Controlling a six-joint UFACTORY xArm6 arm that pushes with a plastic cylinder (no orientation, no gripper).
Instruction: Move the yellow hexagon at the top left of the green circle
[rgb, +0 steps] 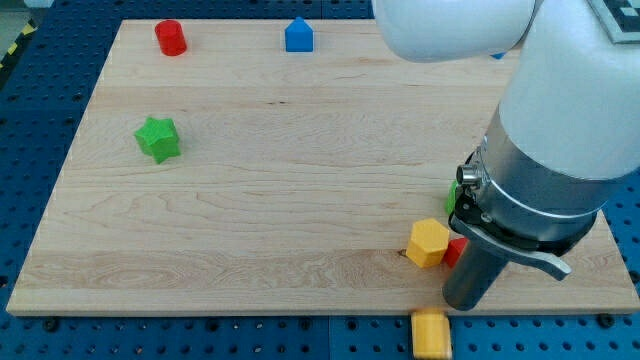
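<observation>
Hexagon waits near the bottom right corner

Yellow hexagon (428, 242) sits near the board's bottom edge, touching a small red block (456, 251) on its right. A green sliver (452, 193), probably the circle, peeks beside my arm (540, 190). My tip shows below the housing, but I cannot tell its contact. Another yellow block (431, 333) lies off the board.

A robotics lab; wooden board (300, 200) on blue perforated bench (45, 90).
</observation>
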